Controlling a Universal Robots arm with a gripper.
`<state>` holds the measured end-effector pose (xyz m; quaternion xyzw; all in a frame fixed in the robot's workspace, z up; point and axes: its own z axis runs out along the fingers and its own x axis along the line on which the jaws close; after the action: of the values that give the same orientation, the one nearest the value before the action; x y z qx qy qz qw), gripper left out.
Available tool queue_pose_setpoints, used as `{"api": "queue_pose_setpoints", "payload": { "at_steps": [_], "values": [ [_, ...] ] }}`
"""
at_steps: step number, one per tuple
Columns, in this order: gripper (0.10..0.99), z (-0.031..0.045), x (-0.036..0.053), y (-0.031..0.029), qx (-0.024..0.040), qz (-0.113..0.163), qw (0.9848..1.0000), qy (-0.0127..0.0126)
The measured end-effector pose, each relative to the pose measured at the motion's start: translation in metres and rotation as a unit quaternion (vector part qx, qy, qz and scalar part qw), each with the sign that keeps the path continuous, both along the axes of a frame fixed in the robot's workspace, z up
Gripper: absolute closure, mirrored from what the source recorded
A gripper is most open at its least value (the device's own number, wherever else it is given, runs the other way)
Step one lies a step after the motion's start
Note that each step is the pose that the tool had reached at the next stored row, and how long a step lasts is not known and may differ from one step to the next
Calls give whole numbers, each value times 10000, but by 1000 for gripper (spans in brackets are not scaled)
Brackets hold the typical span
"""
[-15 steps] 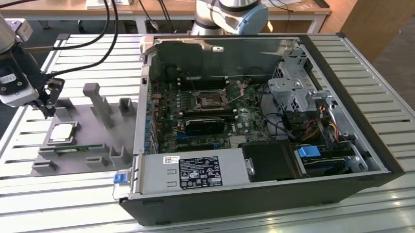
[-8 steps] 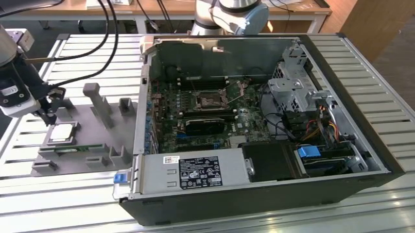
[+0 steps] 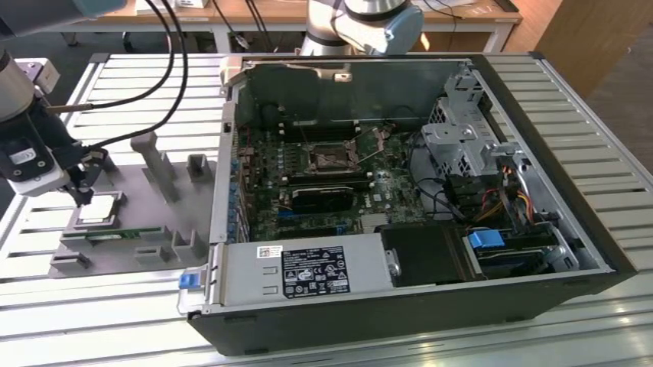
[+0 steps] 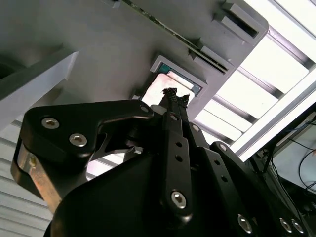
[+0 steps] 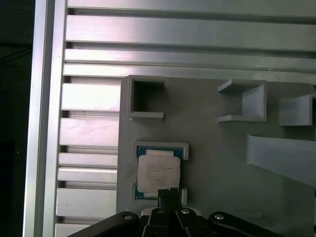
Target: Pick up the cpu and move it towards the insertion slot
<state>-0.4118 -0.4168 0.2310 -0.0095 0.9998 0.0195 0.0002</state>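
In the exterior view, your open computer case (image 3: 408,336) filled the middle of the slatted metal table (image 3: 597,164). The grey tray (image 3: 133,195) lay just beside it at its nine o'clock. The case's left wall stood between the tray and the motherboard. The insertion slot (image 3: 332,157) sat inside, at about two o'clock from the tray and well apart from it. Its shiny frame ringed a dark centre. A flat black block (image 3: 321,200) lay just beside the slot at its six o'clock, and the boxy power supply (image 3: 306,271) lay along the case's near edge. On the tray, upright posts (image 3: 148,157) rose at one o'clock from your gripper (image 3: 79,195). A narrow green circuit strip (image 3: 122,233) lay at five o'clock from it. Black cables (image 3: 173,61) hung down from twelve o'clock towards the arm.

The cpu (image 3: 99,210) lay flat in its low-walled pocket on the tray, not lifted. In the first wrist view the cpu (image 5: 157,173) showed a pale, silvery square top with a thin blue-green rim at its edges. In the second wrist view the cpu (image 4: 157,90) glared almost white.

In both wrist views your gripper (image 5: 168,191) (image 4: 173,95) stood over one edge of the chip. Its fingertips were drawn together with nothing visibly between them. You could not tell whether they touched the chip.
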Motion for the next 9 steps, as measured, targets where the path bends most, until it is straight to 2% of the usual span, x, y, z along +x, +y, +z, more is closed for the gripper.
{"api": "queue_pose_setpoints", "payload": {
  "at_steps": [9],
  "values": [
    [984, -136, 0, 15, 1, 1, 10000, 0]
  ]
}}
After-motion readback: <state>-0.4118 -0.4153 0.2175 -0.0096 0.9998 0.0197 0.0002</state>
